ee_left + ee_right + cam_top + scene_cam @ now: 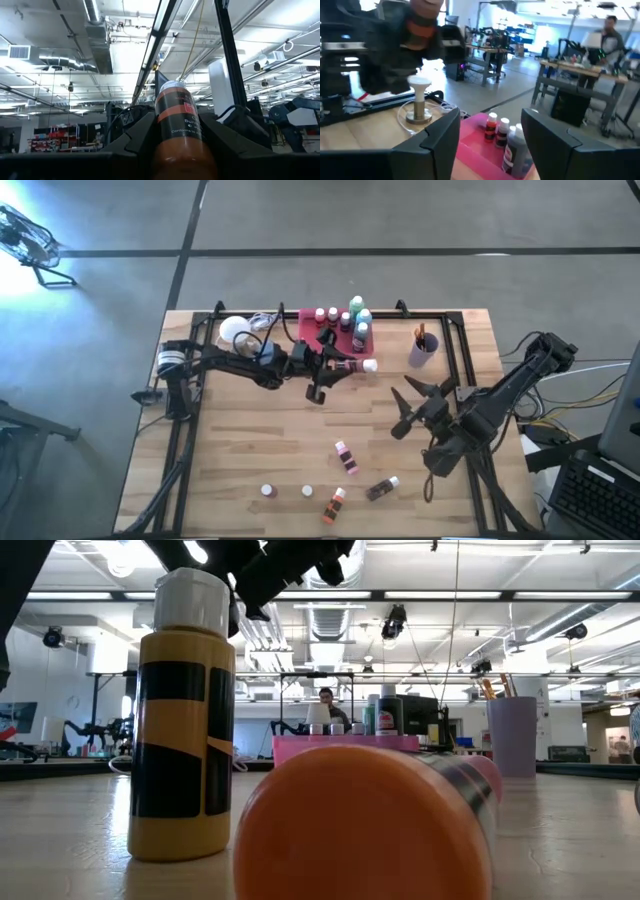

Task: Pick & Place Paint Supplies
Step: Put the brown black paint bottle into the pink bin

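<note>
Left gripper (345, 366) stretched level across the table's far half, fingers pinched on a brown paint bottle (350, 365) lying sideways, white cap toward the right edge, just at the pink tray's (308, 320) near rim. Same bottle (179, 125) clamped between both dark fingers in the left wrist view, label upward. Right gripper (407, 412) raised off the wood near the table's centre-right, fingers spread, nothing between them, pointed toward the tray. Standing in the tray by the far edge: small white-capped bottles (326, 317) and taller green and blue bottles (358, 311). Lavender cup (423, 348) with brushes toward the far right corner. White globe lamp (236, 332) near the far left corner. Near edge: loose bottles, a pink one (346, 457), a brown one (382, 488), an orange one (333, 502), two upright caps (286, 491). Bare plank wood open through the centre and left side. Smooth plastic cylinders, matte black metal frame around the table.
</note>
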Controlling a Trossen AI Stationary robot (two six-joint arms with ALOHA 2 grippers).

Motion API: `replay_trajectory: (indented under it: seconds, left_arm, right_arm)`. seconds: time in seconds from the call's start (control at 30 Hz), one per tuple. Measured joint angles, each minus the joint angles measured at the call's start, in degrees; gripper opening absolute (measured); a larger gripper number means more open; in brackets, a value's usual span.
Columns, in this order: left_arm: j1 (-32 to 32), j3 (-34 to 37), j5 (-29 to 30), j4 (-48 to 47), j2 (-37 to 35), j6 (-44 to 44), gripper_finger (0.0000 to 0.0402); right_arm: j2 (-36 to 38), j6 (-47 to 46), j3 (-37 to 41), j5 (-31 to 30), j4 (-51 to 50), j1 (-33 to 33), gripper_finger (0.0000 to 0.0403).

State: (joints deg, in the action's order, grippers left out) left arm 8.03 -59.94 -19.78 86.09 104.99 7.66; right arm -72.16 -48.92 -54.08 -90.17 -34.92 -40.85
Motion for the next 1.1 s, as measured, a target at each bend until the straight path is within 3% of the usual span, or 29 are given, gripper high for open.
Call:
replay_trajectory:
  seconds: [0.13,0.3,0.47,0.57,0.7,0.8,0.97,1.1]
  left_arm:
    - [0.0,-1.3,-1.4,2.4,-0.1,0.8,0.0136]
    - [0.0,-4.1,-4.5,2.7,-0.2,2.2,0.0136]
    - [-0.1,-6.5,-6.3,2.9,-0.2,3.4,0.0136]
    - [-0.1,-8.4,-6.9,2.9,-0.2,4.4,0.0136]
    - [0.0,-11.9,-9.7,2.9,-0.2,6.8,0.0136]
    - [0.0,-14.5,-12.5,3.0,-0.2,9.5,0.0136]
    - [0.0,-16.0,-15.4,1.6,-0.3,10.2,0.0136]
    - [0.4,-15.4,-15.8,-3.5,-0.3,10.5,0.0136]
  right_arm:
    - [-0.1,10.7,-6.2,1.8,0.0,-0.6,0.0221]
    - [-0.3,26.3,-16.4,10.4,1.0,0.2,0.0237]
    - [-0.7,37.5,-20.9,11.0,4.6,0.9,0.0251]
    - [-0.7,47.1,-21.6,13.1,13.7,1.4,0.0258]
    - [-0.7,66.5,-21.4,21.3,32.9,1.8,0.0264]
    - [-0.7,76.7,-21.3,22.2,41.0,1.7,0.0263]
    - [-0.8,80.5,-21.3,28.6,44.1,2.9,0.0248]
    - [-0.8,80.4,-21.3,24.5,44.2,3.4,0.0238]
